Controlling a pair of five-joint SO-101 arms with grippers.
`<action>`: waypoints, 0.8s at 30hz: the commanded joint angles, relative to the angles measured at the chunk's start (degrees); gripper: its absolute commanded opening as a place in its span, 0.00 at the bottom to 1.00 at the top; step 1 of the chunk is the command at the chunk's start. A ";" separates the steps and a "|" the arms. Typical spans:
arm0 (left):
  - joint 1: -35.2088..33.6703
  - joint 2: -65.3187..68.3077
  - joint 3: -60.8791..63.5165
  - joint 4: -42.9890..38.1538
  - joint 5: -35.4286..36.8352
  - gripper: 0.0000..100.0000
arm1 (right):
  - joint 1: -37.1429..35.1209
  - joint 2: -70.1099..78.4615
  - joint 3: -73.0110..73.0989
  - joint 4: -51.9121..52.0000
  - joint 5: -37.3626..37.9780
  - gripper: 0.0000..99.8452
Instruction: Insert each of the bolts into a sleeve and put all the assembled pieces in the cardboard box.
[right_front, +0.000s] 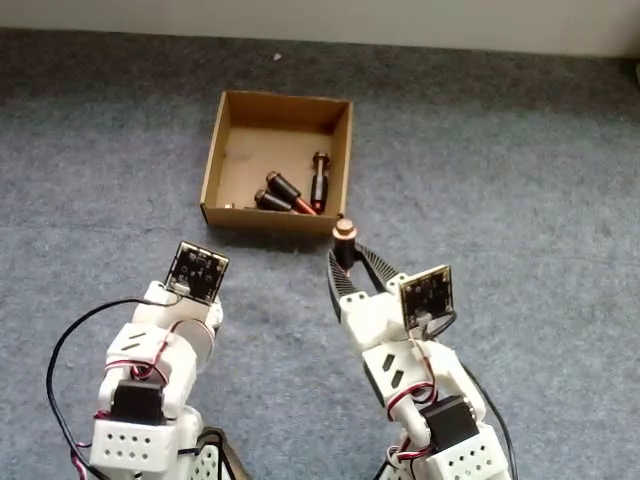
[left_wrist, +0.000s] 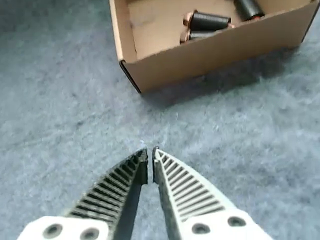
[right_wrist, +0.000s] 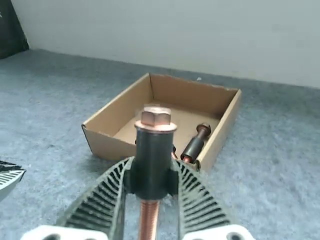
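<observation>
A cardboard box (right_front: 213, 166) sits at the back of the grey carpet, with three assembled bolt-and-sleeve pieces (right_front: 287, 193) lying inside. My right gripper (right_front: 347, 268) is shut on another assembled piece (right_wrist: 150, 159), a copper bolt through a black sleeve, held upright just in front of the box's near right corner. The box (right_wrist: 220, 135) and a piece (right_wrist: 194, 144) in it lie beyond it. My left gripper (left_wrist: 149, 159) is shut with nothing in it, low over the carpet in front of the box (left_wrist: 210, 52).
Grey carpet (right_front: 520, 180) spreads all round the box. A pale wall (right_wrist: 200, 30) stands behind the box. The left gripper's tip (right_wrist: 7, 177) shows off to the side in the right wrist view.
</observation>
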 joint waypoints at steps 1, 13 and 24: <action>-0.84 -0.57 3.65 -0.18 -0.35 0.04 | 0.66 -0.84 2.24 2.07 -0.88 0.00; -0.57 -0.13 6.81 0.09 -0.35 0.04 | 0.40 -0.75 -4.88 2.24 -0.53 0.00; -0.57 0.04 6.81 0.18 -0.35 0.04 | 0.40 20.26 -17.89 -6.11 -0.44 0.00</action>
